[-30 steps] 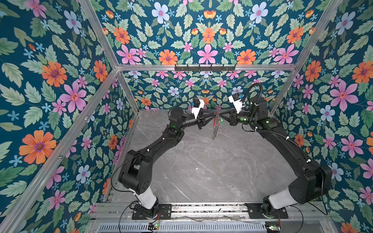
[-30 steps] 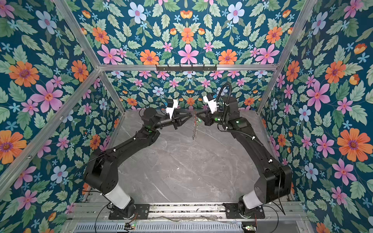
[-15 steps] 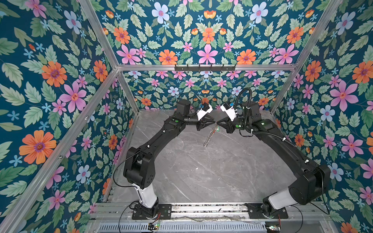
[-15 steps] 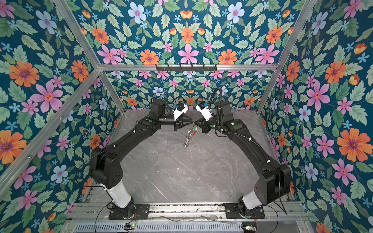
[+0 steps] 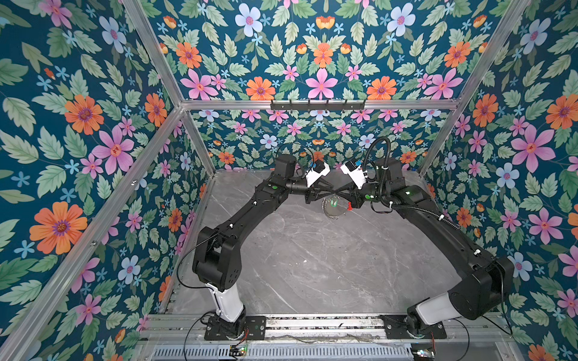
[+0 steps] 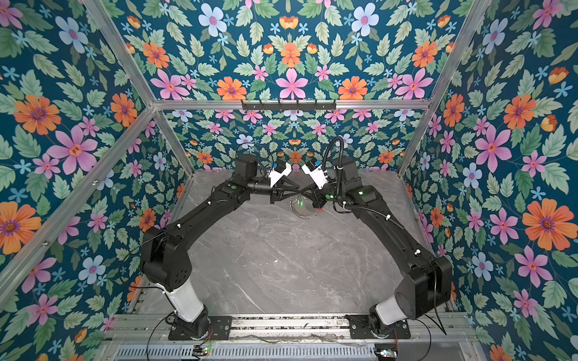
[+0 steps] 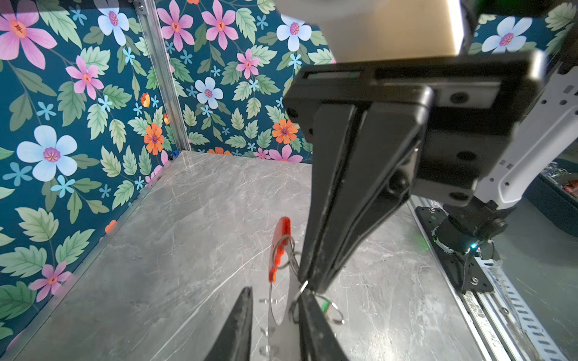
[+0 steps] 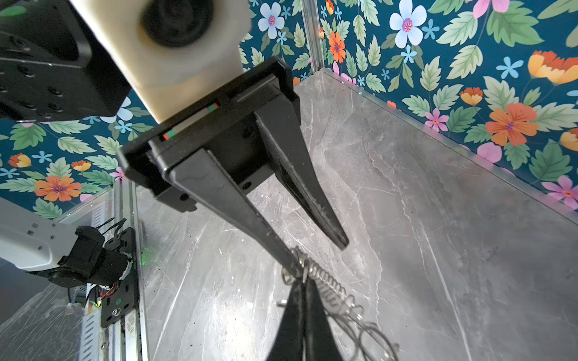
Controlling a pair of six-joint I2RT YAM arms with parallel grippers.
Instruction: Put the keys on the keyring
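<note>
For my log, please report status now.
Left gripper open astride keyring. Right gripper shut on keyring, midair. Green key at keyring, attachment unclear. Nothing in the way.

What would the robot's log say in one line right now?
right gripper: shut on keyring | left gripper: open, astride keyring rim | green key: at keyring, attachment unclear | keyring: held above table

A second ago our keyring [image 5: 332, 209] hung edge-on, only a thin line. Now we have it turned, and its round face shows in both top views, with the green key [image 5: 334, 203] visible inside. Our left gripper [image 5: 332, 192] and right gripper [image 5: 340, 190] now meet a little lower.
</note>
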